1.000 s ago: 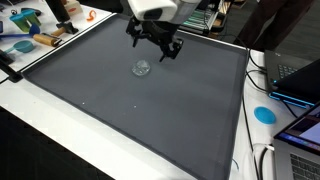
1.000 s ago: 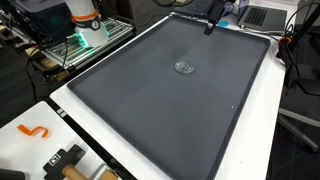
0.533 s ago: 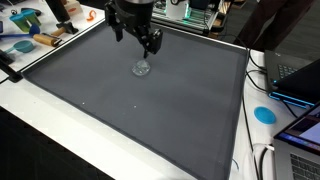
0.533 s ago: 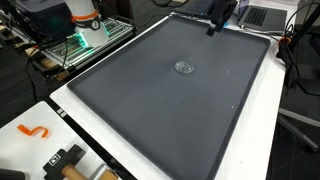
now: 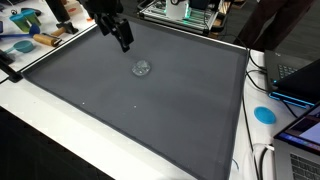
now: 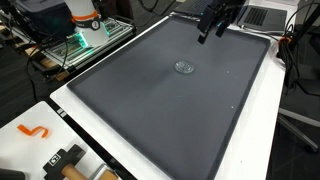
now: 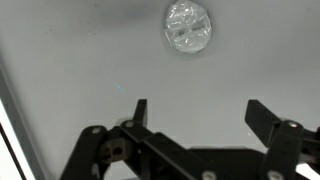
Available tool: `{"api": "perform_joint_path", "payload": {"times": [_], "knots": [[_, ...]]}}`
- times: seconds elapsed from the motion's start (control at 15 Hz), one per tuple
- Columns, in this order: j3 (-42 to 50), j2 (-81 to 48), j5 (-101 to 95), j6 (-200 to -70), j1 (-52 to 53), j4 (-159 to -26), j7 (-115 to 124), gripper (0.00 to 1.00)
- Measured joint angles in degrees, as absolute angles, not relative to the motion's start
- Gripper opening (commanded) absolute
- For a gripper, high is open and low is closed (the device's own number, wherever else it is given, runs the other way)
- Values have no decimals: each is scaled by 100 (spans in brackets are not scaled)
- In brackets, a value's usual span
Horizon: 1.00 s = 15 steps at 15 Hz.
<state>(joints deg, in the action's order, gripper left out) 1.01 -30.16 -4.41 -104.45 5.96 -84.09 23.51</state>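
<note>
A small clear crumpled piece of plastic (image 5: 142, 68) lies on the dark grey mat (image 5: 130, 110); it also shows as a small glint (image 6: 184, 68) and, in the wrist view, as a shiny round lump (image 7: 189, 25) near the top. My gripper (image 5: 123, 38) hangs above the mat's far part, away from the plastic; it is seen as well at the far edge (image 6: 212, 26). In the wrist view the gripper (image 7: 198, 112) stands open, its two fingers wide apart with only bare mat between them.
Tools and an orange hook (image 6: 33, 131) lie on the white table beside the mat. A blue disc (image 5: 264, 114) and laptops (image 5: 300, 80) sit past the mat's edge. Equipment racks (image 6: 80, 40) stand behind.
The arm has swung sideways across the far end of the mat, away from the plastic. The jaws have stayed wide open and the plastic has not moved.
</note>
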Motion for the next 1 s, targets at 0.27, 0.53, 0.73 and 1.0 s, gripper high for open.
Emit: {"api": "perform_joint_path", "payload": {"times": [0.27,0.53,0.73,1.0], "knots": [[158,-2800,357,-10667,285,-8706,2551,100],[220,-2405,1052,-11598,71,-9536,2645,100],[249,-2079,1480,-12474,-30,-10390,2645,100],[260,-1695,1979,-13120,-114,-11387,2643,100]]}}
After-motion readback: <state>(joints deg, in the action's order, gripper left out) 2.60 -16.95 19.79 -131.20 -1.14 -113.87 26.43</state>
